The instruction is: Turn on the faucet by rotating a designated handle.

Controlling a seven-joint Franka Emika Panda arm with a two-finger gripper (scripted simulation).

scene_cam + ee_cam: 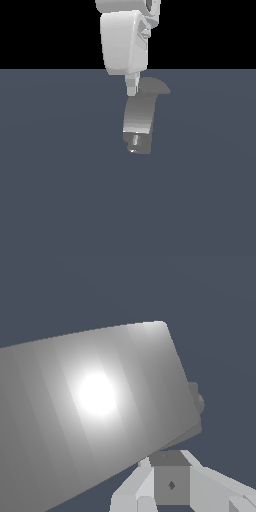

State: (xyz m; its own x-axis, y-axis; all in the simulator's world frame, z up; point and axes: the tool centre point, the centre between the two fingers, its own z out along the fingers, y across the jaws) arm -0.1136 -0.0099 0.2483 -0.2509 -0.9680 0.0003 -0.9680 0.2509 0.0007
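I see the grey floor as the largest thing, filling the lower part of the exterior view under a black band. Wide flat room lies open on every side of the fixture. My white arm drops in from the top centre, ending in the gripper, whose tip sits just beside the faucet's upper edge on the exterior view's left; I cannot tell whether they touch. I cannot tell from either view whether the claw is apart or together: only one finger tip shows outside, and the wrist view shows the finger bases alone. The faucet stands upright mid-scene, its curved grey body filling most of the wrist view. The handle juts from its top toward the exterior view's right. The small nub sits low on the body
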